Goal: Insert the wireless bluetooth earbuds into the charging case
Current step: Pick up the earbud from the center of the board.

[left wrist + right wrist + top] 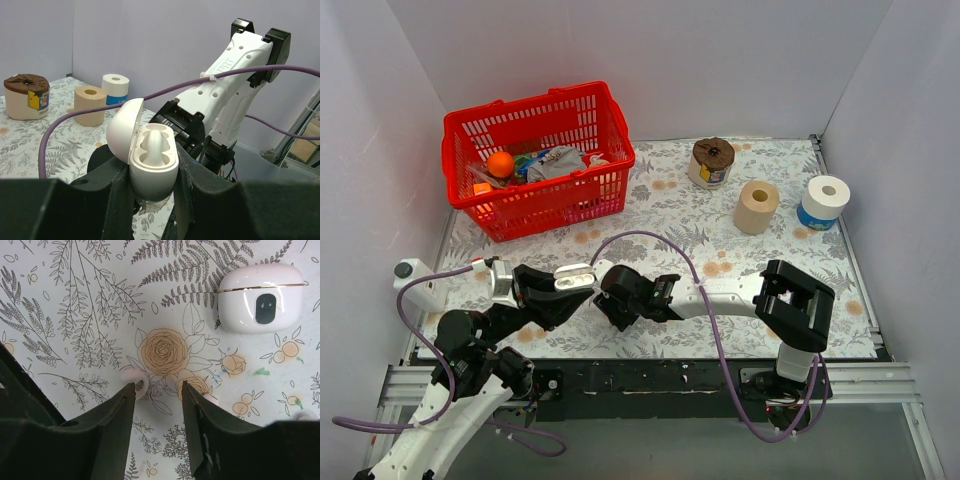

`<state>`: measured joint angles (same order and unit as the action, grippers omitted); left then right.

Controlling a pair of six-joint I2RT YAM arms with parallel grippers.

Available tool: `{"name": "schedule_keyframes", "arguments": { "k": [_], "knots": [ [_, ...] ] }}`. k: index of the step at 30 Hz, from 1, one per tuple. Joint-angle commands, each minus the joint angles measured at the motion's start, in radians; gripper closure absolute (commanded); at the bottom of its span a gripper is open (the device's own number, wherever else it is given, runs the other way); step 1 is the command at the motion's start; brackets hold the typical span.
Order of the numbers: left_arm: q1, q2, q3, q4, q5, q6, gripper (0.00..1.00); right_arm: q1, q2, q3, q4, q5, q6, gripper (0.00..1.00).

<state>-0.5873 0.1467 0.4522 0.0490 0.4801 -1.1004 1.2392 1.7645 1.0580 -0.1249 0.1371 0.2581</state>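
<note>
The charging case (152, 160) is white with its lid hinged open, and my left gripper (151, 167) is shut on its body, holding it upright above the table. From above, the case (574, 276) sits at the left gripper (563, 288) tips. My right gripper (157, 390) hangs open just over the floral cloth, nothing between its fingers. One small white earbud (133, 376) lies at its left fingertip, partly hidden by it. Another earbud (210, 399) peeks from behind the right finger. In the top view the right gripper (611, 303) points down beside the held case.
A closed white case-like object with a dark oval window (260, 297) lies on the cloth beyond the right gripper. A red basket (538, 158) of items stands back left. Three rolls (712, 162) (757, 207) (823, 202) stand back right. Purple cables loop over both arms.
</note>
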Motion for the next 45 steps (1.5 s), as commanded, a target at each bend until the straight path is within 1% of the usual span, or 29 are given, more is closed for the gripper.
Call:
{"name": "schedule_keyframes", "arguments": {
  "k": [1, 15, 25, 29, 34, 38, 42, 44, 45],
  "knots": [
    [0.003, -0.006, 0.005, -0.018, -0.014, 0.002, 1.0, 0.006, 0.003, 0.046, 0.001, 0.018, 0.001, 0.5],
    [0.003, -0.013, 0.0, -0.02, -0.017, 0.001, 1.0, 0.009, 0.036, 0.031, 0.01, -0.022, 0.004, 0.5],
    [0.003, -0.03, -0.006, -0.028, -0.018, -0.006, 1.0, 0.049, 0.073, 0.034, 0.007, -0.039, 0.027, 0.51],
    [0.001, -0.036, -0.004, -0.034, -0.02, -0.006, 1.0, 0.055, 0.081, 0.036, 0.004, -0.036, 0.033, 0.53],
    [0.003, -0.042, -0.004, -0.04, -0.02, -0.004, 1.0, 0.054, 0.076, 0.039, 0.002, -0.024, 0.035, 0.59],
    [0.001, -0.053, -0.003, -0.043, -0.021, -0.006, 1.0, 0.054, 0.073, 0.045, 0.002, -0.018, 0.035, 0.59],
    [0.001, -0.056, -0.001, -0.043, -0.023, -0.006, 1.0, 0.054, 0.059, 0.051, 0.002, 0.002, 0.032, 0.56],
    [0.003, -0.058, -0.001, -0.043, -0.023, -0.004, 1.0, 0.054, 0.052, 0.057, 0.001, 0.01, 0.029, 0.57],
    [0.003, -0.056, -0.003, -0.043, -0.024, -0.006, 1.0, 0.054, 0.052, 0.059, -0.001, 0.01, 0.026, 0.6]
  ]
}}
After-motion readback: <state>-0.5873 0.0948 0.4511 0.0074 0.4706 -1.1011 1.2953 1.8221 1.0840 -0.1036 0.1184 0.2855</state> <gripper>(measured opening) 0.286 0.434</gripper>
